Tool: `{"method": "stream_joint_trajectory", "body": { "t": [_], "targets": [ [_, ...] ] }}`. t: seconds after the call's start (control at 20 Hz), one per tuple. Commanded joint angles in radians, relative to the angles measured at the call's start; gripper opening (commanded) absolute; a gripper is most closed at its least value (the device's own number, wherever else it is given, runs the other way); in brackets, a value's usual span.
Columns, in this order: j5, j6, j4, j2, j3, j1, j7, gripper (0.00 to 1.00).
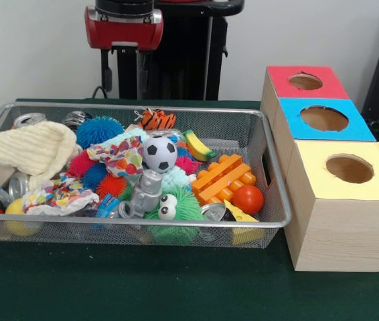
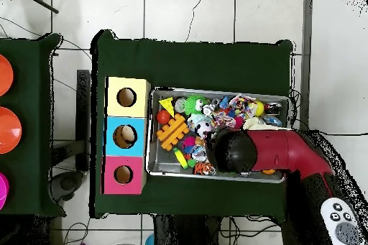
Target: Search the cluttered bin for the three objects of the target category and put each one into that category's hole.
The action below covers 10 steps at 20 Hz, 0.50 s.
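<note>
Sitting beside one cluttered mesh bin [image 1: 273, 200] are three holed boxes [image 1: 340, 194]; the tool's grip is open and empty.

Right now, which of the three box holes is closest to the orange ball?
The hole in the yellow-topped box. The orange ball lies in the bin corner beside it; the blue box and red box holes sit farther back.

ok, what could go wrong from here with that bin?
1. The mesh bin is heaped: the soccer ball sits on other toys, so a grasp nearby may roll it.
2. The cream cloth covers one corner, possibly hiding targets.
3. The orange ball lies close to the bin wall, leaving little jaw clearance.
</note>
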Motion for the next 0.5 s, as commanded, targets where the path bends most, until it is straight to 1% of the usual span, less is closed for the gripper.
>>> {"method": "stream_joint_trajectory", "body": {
  "t": [0.05, 0.5],
  "targets": [
    [0.048, -0.007, 0.081, -0.017, -0.095, 0.030, 0.244, 1.00],
    [0.092, -0.075, 0.099, 0.008, -0.140, 0.066, 0.228, 1.00]
  ]
}}
